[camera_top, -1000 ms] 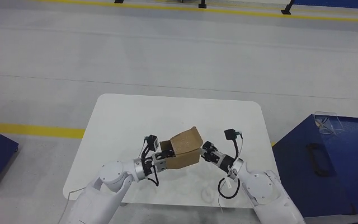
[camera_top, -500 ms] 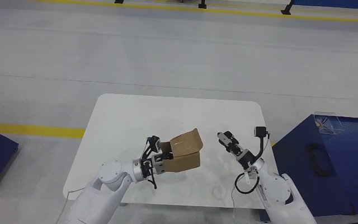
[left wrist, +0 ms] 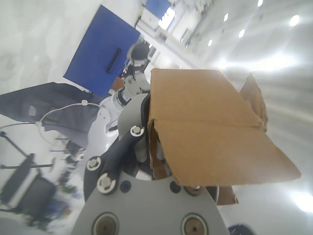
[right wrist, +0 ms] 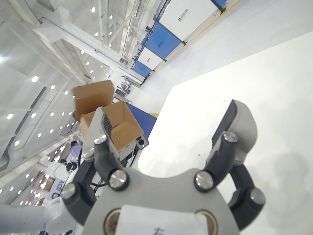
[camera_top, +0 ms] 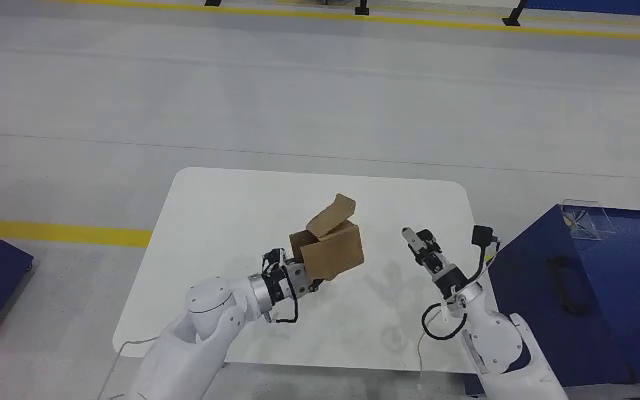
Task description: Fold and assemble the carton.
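Top view gives you the white bench (camera_top: 230,215) in the middle of the frame, with the brown carton (camera_top: 334,250) over its middle. Your left tool (camera_top: 297,276) comes in from the lower left of the frame. It is closed on the carton's wall at the carton's lower left end. The carton is tipped, and it looks lifted off the bench. Its mouth is open. One flap (camera_top: 335,212) sticks up at the upper end of the carton, toward the far edge of the bench.

Your right tool (camera_top: 417,240) is to the right of the carton, well apart from it, over the right part of the bench. Its two fingers (right wrist: 234,118) are spread wide and hold nothing. In the right wrist view you look between them and see the carton's open mouth farther off, brown inside.

In the left wrist view the carton's outer walls are plain brown card with a fold line across them.

Now the writing. A white label (right wrist: 156,218) sits on the base of the right tool, and its small dark mark is cut off by the frame edge. A white wall panel (right wrist: 185,13) in the room behind has small dark print, too small to tell. In the top view, a blue cabinet (camera_top: 570,290) stands at the right edge of the frame, just beside the bench.
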Tool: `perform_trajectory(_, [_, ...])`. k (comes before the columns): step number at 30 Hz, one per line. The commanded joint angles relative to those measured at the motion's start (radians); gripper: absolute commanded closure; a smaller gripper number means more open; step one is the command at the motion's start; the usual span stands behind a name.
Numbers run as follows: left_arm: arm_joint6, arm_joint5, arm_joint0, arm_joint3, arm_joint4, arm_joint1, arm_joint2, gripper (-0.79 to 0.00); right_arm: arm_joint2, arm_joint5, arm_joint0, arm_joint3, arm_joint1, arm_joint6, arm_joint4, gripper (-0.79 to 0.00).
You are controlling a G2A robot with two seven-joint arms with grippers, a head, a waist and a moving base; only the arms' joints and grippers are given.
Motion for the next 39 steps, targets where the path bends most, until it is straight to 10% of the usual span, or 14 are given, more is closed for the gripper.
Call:
perform_trajectory(1, [0.279, 0.063, -0.006, -0.012, -0.307, -0.025, 0.011, 0.0, 0.024, 0.026, -0.011, -0.017, 0.003, -0.016, -0.04, -0.785])
perform_trajectory(13, [1.03, -0.306, -0.028, -0.026, -0.821, -0.117, 0.146, 0.0, 0.116, 0.078, -0.07, -0.085, 0.008, 0.035, 0.036, -0.785])
perform_trajectory(30, [1.474, -0.627, -0.037, 0.035, -0.879, -0.158, 0.179, 0.0, 0.083, 0.084, -0.068, -0.076, 0.005, 0.047, -0.007, -0.785])
perform_trajectory(31, [1.465, -0.616, -0.044, 0.043, -0.871, -0.159, 0.184, -0.219, 0.083, 0.084, -0.068, -0.076, 0.005, 0.047, -0.007, -0.785])
perform_trajectory(32, [1.439, -0.605, -0.048, 0.044, -0.871, -0.162, 0.187, -0.785, 0.083, 0.084, -0.068, -0.076, 0.005, 0.047, -0.007, -0.785])
perform_trajectory(39, [1.372, -0.569, -0.03, 0.022, -0.854, -0.165, 0.179, -0.785, 0.083, 0.084, -0.068, -0.076, 0.005, 0.047, -0.007, -0.785])
